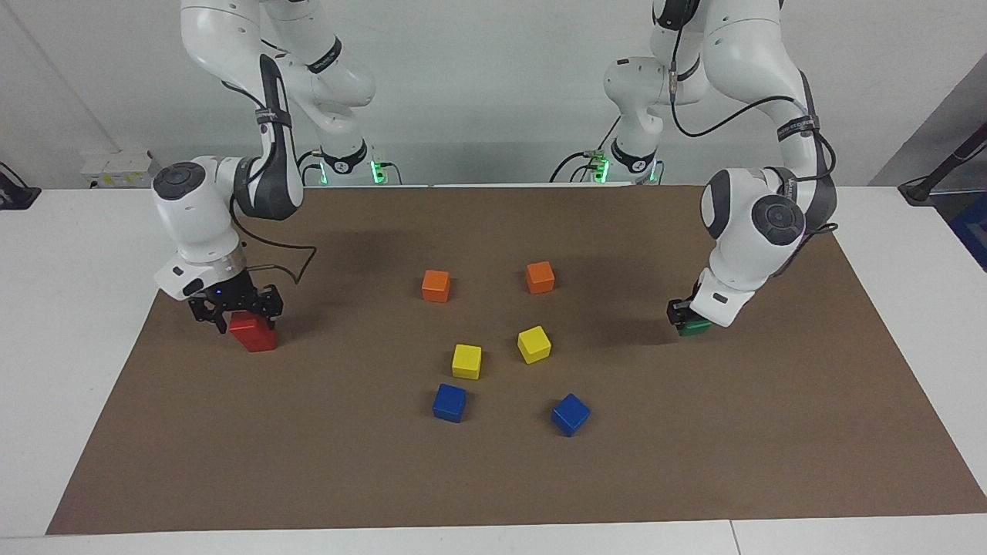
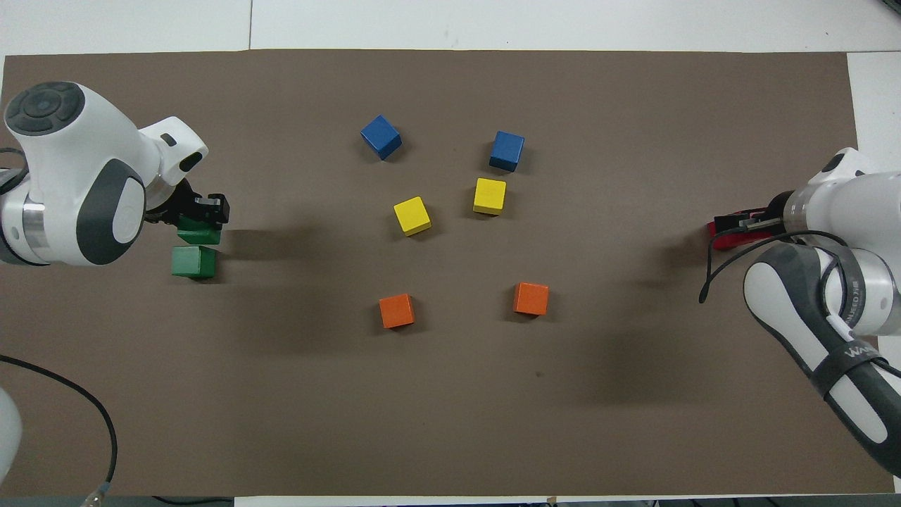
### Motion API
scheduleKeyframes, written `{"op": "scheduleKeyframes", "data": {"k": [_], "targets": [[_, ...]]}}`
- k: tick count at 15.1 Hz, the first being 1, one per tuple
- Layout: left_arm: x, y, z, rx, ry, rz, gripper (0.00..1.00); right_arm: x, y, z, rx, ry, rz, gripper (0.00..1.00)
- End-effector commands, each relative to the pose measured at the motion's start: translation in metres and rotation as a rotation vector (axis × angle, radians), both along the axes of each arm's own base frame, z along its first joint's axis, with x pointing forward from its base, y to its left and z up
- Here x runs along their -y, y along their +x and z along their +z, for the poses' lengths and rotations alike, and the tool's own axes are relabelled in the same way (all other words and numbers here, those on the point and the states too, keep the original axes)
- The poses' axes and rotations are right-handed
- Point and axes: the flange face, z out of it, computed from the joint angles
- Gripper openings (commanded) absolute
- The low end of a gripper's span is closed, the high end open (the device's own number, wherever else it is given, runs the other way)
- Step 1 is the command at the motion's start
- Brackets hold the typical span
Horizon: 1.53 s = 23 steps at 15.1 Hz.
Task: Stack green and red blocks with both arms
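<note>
Brown mat (image 1: 694, 432) — left gripper (image 1: 683, 314) clamps green block (image 1: 695, 327).

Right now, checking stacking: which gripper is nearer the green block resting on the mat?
Left: left gripper, carrying another green block, is beside the resting green block; right gripper is at the red block.

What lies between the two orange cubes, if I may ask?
Nothing: the overhead view shows bare mat between the orange cube toward the left arm's end and the other orange cube.
</note>
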Motion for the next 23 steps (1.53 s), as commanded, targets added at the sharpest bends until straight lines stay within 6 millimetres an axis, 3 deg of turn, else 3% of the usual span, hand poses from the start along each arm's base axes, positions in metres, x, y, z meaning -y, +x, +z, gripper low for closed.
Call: {"op": "scheduleKeyframes", "data": {"k": [1, 4, 7, 11, 12, 18, 20, 23], "targets": [[-0.026, -0.004, 0.015, -0.013, 0.009, -0.057, 0.0, -0.011, 0.014, 0.057, -0.052, 0.005, -0.009, 1.0], [-0.03, -0.009, 0.011, -0.029, -0.009, -0.183, 0.0, -0.043, 0.02, 0.125, -0.122, 0.002, -0.019, 1.0], [-0.055, -0.026, -0.001, -0.069, -0.045, -0.234, 0.0, -0.064, 0.015, 0.184, -0.144, -0.004, 0.005, 1.0], [-0.057, -0.028, -0.002, -0.07, -0.097, -0.201, 0.0, -0.081, 0.002, 0.221, -0.137, 0.063, 0.011, 1.0], [-0.069, -0.044, -0.007, -0.086, -0.155, -0.125, 0.0, -0.073, -0.02, 0.243, -0.182, 0.072, -0.005, 1.0], [-0.07, -0.048, -0.01, -0.089, -0.158, -0.12, 0.0, -0.06, -0.023, 0.243, -0.206, 0.069, -0.027, 1.0], [-0.07, -0.048, -0.01, -0.085, -0.156, -0.114, 0.0, -0.061, -0.027, 0.253, -0.221, 0.069, -0.027, 1.0], [-0.058, -0.044, -0.008, -0.071, -0.143, -0.068, 0.0, -0.066, -0.032, 0.247, -0.265, 0.059, -0.02, 1.0]]}}
